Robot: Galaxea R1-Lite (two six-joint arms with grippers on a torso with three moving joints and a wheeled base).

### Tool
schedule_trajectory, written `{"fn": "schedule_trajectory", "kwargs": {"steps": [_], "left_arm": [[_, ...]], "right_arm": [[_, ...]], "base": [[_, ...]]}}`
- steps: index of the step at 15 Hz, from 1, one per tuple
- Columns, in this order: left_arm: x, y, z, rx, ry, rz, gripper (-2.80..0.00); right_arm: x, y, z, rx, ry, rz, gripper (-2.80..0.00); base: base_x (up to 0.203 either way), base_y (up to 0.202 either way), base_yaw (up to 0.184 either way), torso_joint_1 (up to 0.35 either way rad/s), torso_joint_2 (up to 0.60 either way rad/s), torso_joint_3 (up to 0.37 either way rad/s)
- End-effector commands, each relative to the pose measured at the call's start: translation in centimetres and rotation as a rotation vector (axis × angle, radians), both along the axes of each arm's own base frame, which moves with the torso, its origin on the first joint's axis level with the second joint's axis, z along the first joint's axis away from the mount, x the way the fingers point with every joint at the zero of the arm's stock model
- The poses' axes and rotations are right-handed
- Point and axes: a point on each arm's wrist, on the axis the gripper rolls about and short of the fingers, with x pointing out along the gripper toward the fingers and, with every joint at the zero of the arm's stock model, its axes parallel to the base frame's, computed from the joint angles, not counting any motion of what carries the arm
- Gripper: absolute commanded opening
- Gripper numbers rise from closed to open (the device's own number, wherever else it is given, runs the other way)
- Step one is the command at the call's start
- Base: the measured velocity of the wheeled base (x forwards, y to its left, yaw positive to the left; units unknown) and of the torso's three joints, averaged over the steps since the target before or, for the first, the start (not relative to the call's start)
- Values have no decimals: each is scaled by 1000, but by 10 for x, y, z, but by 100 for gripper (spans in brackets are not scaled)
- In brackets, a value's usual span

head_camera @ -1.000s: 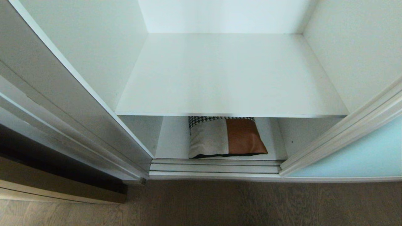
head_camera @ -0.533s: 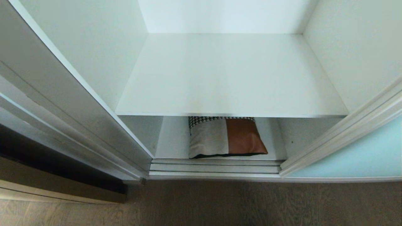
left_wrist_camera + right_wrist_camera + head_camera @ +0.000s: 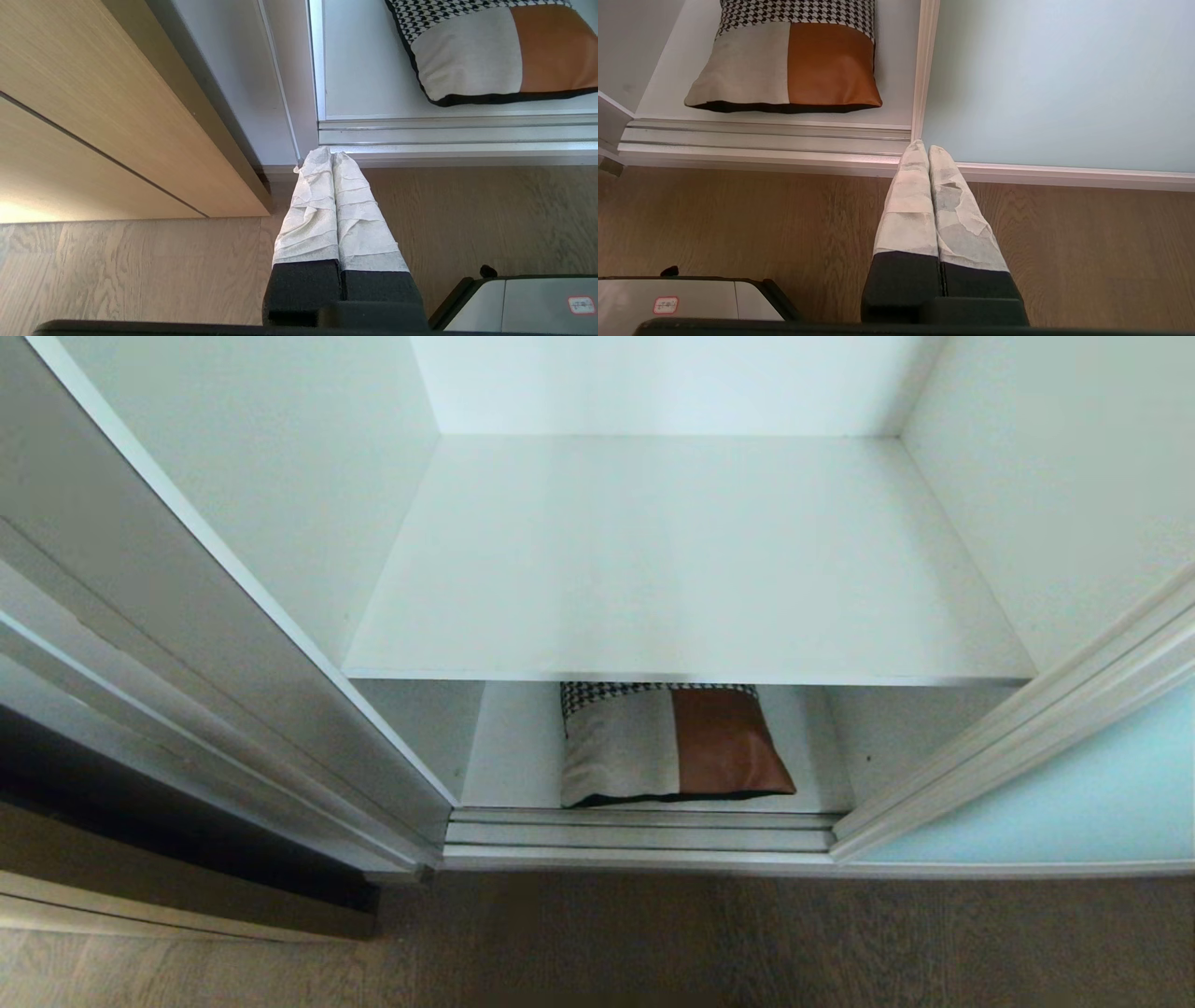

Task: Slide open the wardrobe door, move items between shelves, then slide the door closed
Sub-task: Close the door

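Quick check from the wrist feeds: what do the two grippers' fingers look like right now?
The left gripper and the right gripper look alike: two long tapering fingers wrapped in crinkled white tape, on black blocky bases. The right one's wrap is patchier and greyer.

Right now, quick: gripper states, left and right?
Left gripper: closed, holding nothing, hanging above the floor near the wardrobe's bottom track.
Right gripper: closed, holding nothing, above the floor by the sliding wardrobe door.
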Motion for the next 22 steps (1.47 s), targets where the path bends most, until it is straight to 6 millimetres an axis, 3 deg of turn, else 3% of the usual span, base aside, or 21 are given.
{"fn": "schedule_trajectory", "kwargs": {"steps": [1,15,22], "left_arm": [[0,0,0,2,2,0,-280],[0,0,0,-13,4,2,-280],[0,0,0,-46,1,10,-280]], "right_arm": [[0,0,0,2,2,1,-280],[0,0,0,-4,0,0,-280],[0,0,0,2,2,0,-280]], "base": [[0,0,0,0,0,0],[0,0,0,0,0,0],[-161,0,0,3,1,3]]}}
